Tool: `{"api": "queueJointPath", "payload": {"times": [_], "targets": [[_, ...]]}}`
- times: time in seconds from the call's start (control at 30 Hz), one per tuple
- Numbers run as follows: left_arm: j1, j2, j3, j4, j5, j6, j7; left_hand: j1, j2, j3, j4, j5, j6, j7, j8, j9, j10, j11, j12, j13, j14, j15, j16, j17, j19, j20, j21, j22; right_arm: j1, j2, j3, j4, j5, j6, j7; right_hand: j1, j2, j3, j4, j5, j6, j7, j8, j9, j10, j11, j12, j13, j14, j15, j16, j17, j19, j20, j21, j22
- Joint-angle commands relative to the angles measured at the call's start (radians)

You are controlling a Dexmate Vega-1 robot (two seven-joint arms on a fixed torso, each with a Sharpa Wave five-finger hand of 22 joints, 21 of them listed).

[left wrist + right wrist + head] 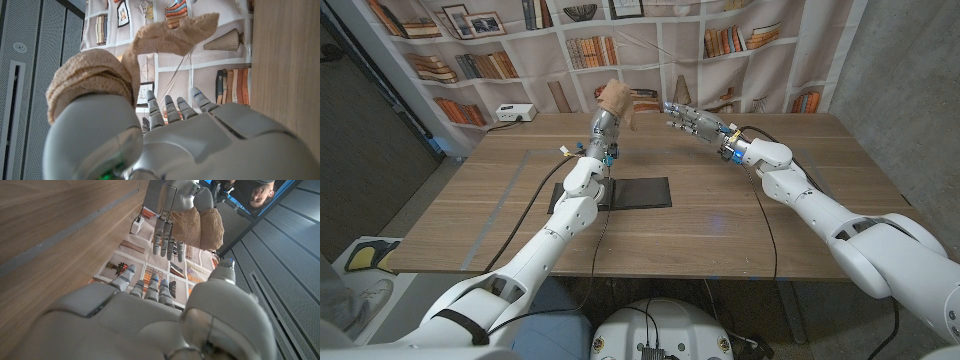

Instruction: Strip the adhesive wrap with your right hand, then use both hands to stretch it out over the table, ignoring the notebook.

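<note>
My left hand (605, 128) is raised over the far middle of the table (500, 215), fingers straight. A tan adhesive wrap (615, 97) is wound in a bundle around its thumb side (90, 75), and a loose tail (175, 35) sticks out toward my right hand. My right hand (695, 120) hovers a short way to the right of it, fingers spread and pointing at the wrap, holding nothing. From the right wrist, my right hand (165, 315) faces the left hand's fingers (167, 240) and the wrap bundle (205, 227), with a gap between them.
A black notebook (638, 192) lies flat on the table below the left wrist. A white box (515, 113) sits at the far left edge. Cables trail along both forearms. A bookshelf backdrop stands behind the table. A person (260, 192) is at the edge.
</note>
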Motion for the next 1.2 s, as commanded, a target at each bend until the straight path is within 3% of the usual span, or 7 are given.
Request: {"api": "queueJointPath", "payload": {"times": [0.03,0.37,0.47,0.63,0.9,1.0,1.2], "targets": [[0.008,0.009,0.014,-0.031,0.014,0.033,0.029,-0.013,-0.005,-0.010,0.003,0.014,0.008,-0.001,-0.007,-0.002,0.003,-0.004,0.005,-0.003,-0.005,0.000,0.006,0.001,0.008,0.001,-0.007,0.001,-0.027,-0.038,-0.025,-0.108,-0.039,-0.027,-0.060,0.051,-0.003,0.018,-0.003,0.010,-0.006,-0.013,-0.001,0.001,0.000,-0.008,0.008,0.000,0.023,-0.038,0.009,0.001,0.042,-0.012,0.006,0.002],[0.007,0.008,0.038,-0.042,0.026,0.047,0.020,-0.021,-0.007,-0.020,0.009,0.030,0.005,0.000,-0.012,-0.004,0.001,-0.003,0.005,-0.010,-0.009,0.003,0.006,0.000,0.008,0.003,-0.018,0.002,-0.033,-0.049,-0.038,-0.133,-0.056,-0.019,-0.076,0.117,0.000,0.040,-0.003,0.015,-0.015,-0.022,-0.003,0.001,-0.002,-0.021,0.009,0.000,0.043,-0.043,0.009,0.001,0.060,-0.017,-0.002,0.002],[0.008,0.006,0.043,-0.044,0.024,0.056,0.018,-0.023,-0.008,-0.023,0.010,0.035,0.005,-0.002,-0.013,-0.005,0.001,-0.003,0.006,-0.013,-0.009,0.003,0.006,-0.001,0.009,0.004,-0.021,0.002,-0.032,-0.049,-0.043,-0.137,-0.061,-0.012,-0.077,0.149,0.002,0.052,-0.004,0.014,-0.054,-0.019,-0.014,0.002,-0.027,-0.021,0.001,0.000,0.039,-0.040,0.004,0.002,0.061,-0.015,-0.005,0.003],[0.001,-0.008,0.049,-0.020,0.010,0.046,-0.013,-0.024,-0.009,-0.028,0.012,0.046,0.006,-0.002,-0.015,-0.006,0.000,-0.002,0.006,-0.017,-0.009,0.006,0.007,-0.002,0.011,0.007,-0.027,0.002,-0.024,-0.043,-0.051,-0.126,-0.061,-0.001,-0.057,0.180,0.003,0.063,0.000,0.011,-0.047,-0.036,-0.005,0.002,-0.054,-0.006,-0.003,0.000,0.016,-0.039,-0.006,0.003,0.042,-0.019,-0.014,0.003],[0.002,-0.009,0.053,-0.020,0.014,0.056,-0.007,-0.023,-0.009,-0.035,0.013,0.063,0.012,-0.007,-0.016,-0.009,0.002,-0.004,0.008,-0.025,-0.007,0.006,0.008,-0.003,0.016,0.007,-0.035,0.002,-0.018,-0.022,-0.062,-0.120,-0.057,0.004,-0.046,0.200,0.008,0.072,0.007,0.007,-0.034,-0.049,0.000,0.003,-0.062,-0.019,0.001,0.001,0.019,-0.038,-0.004,0.004,0.046,-0.006,-0.011,0.004],[0.000,-0.012,0.054,-0.012,0.014,0.047,-0.015,-0.022,-0.008,-0.037,0.013,0.068,0.011,-0.004,-0.017,-0.009,0.001,-0.002,0.008,-0.027,-0.006,0.008,0.009,-0.003,0.017,0.011,-0.038,0.002,-0.020,-0.019,-0.064,-0.123,-0.053,0.003,-0.044,0.207,0.015,0.078,0.013,0.005,-0.035,-0.055,-0.001,0.004,-0.057,-0.035,0.006,0.002,0.038,-0.048,0.005,0.006,0.073,-0.026,-0.001,0.005],[0.000,-0.014,0.060,-0.016,0.037,0.046,0.009,-0.014,-0.005,-0.039,0.012,0.084,0.013,-0.009,-0.019,-0.011,0.002,-0.004,0.009,-0.033,-0.005,0.007,0.009,-0.004,0.021,0.010,-0.045,0.002,-0.044,-0.031,-0.060,-0.168,-0.054,-0.014,-0.078,0.209,0.026,0.085,0.026,0.001,-0.010,-0.062,0.009,0.005,-0.032,0.013,0.022,0.008,0.086,-0.026,0.029,0.021,0.136,0.000,0.016,0.009]]}}
